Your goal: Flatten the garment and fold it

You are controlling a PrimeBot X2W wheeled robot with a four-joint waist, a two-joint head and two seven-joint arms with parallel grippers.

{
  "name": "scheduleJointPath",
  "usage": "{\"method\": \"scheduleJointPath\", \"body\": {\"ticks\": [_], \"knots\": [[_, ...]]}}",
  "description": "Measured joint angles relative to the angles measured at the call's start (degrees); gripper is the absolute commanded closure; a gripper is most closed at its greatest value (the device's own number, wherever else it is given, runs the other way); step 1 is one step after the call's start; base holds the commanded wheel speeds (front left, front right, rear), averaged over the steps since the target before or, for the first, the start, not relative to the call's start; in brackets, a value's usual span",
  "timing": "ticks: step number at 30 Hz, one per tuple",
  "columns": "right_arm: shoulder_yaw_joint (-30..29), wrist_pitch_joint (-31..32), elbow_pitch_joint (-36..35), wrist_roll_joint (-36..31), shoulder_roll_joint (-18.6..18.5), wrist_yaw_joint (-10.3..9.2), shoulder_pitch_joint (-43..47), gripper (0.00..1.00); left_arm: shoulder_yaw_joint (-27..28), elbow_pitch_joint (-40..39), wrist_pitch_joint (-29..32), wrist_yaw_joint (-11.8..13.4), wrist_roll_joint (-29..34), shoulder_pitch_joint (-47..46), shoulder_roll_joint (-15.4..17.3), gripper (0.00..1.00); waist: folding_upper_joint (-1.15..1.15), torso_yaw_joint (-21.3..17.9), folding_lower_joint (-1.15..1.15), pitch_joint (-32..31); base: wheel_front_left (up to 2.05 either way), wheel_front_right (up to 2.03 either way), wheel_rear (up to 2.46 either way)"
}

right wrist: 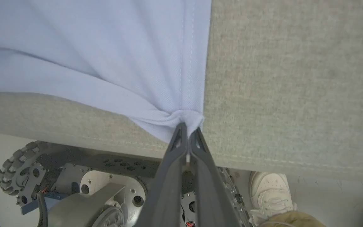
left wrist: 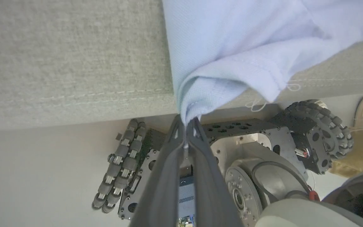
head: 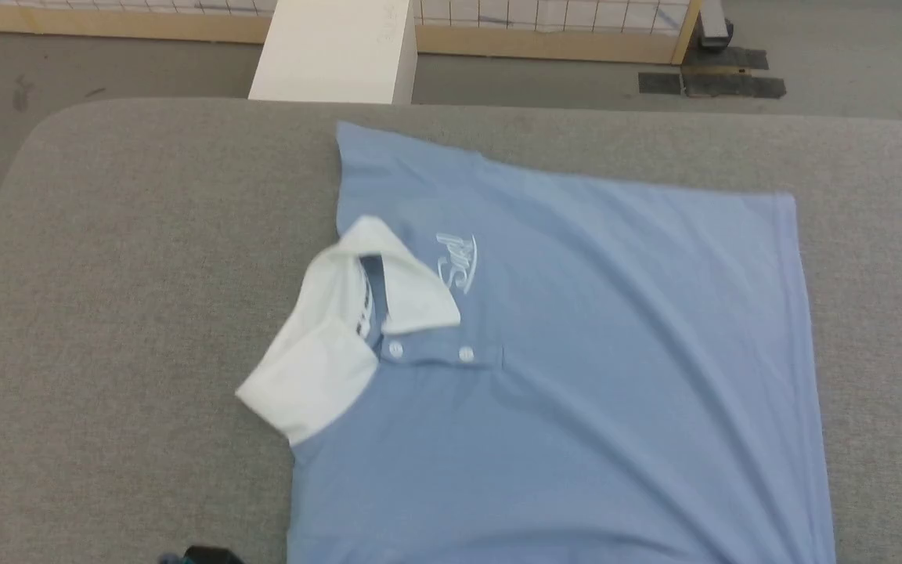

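Note:
The light blue garment lies spread on the grey table, its white collar to the left and its white script logo on the chest. Its near edge runs off the bottom of the head view. In the left wrist view my left gripper is shut on a bunched corner of the garment at the table's near edge. In the right wrist view my right gripper is shut on the other near corner of the garment, pinching the hemmed edge.
A white box stands beyond the far edge of the table, before a wooden-framed grid fence. My wheeled base sits below the table's near edge. A person's pale shoe stands on the floor beside it.

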Motion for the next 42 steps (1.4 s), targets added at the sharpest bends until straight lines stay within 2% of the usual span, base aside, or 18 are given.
{"method": "scheduleJointPath", "body": {"ticks": [4,10,14,22,25,29,35,42], "knots": [[-1.5,3.7,-2.7,1.3,0.3,0.0,4.1,1.0,1.0,-2.4,-0.4,1.3,-1.9,3.2,1.0,1.0,0.0,-0.1,0.0,-1.2,0.0,0.0,0.0],[-2.7,2.4,-6.2,1.3,1.2,0.0,4.5,1.0,3.3,-6.2,-4.5,1.7,-0.8,3.9,2.1,1.0,0.0,-0.5,0.0,-2.6,0.0,0.0,0.0],[-2.0,0.3,-6.9,0.9,-0.2,0.0,2.9,1.0,4.1,-8.2,-6.3,1.5,1.4,2.3,2.3,1.0,0.0,-0.9,0.0,-2.6,0.0,0.0,0.0],[0.5,-2.6,-7.1,0.5,-5.9,0.0,-7.9,1.0,6.3,-8.9,-8.3,-2.5,5.7,-8.2,2.2,1.0,0.0,-1.3,0.0,-0.1,0.0,0.0,0.0],[2.0,-3.1,-6.5,0.5,-8.5,0.0,-13.8,1.0,7.5,-6.2,-8.6,-5.0,6.4,-13.5,1.9,1.0,0.0,-1.5,0.0,2.3,0.0,0.0,0.0],[3.2,-3.7,-5.0,0.5,-11.1,0.0,-19.1,1.0,8.3,-3.1,-8.8,-6.8,7.1,-18.5,1.4,1.0,0.0,-1.7,0.0,5.0,0.0,0.0,0.0],[5.3,-4.1,-1.2,0.6,-13.3,0.0,-24.8,1.0,8.9,1.8,-10.1,-8.7,8.3,-24.3,-0.8,1.0,0.0,-1.9,0.0,9.0,0.0,0.0,0.0],[9.9,-6.0,5.2,1.7,-14.3,0.0,-28.9,1.0,7.4,8.2,-10.9,-9.8,9.3,-26.5,-4.1,1.0,0.0,-2.1,0.0,12.6,0.0,0.0,0.0]]}}
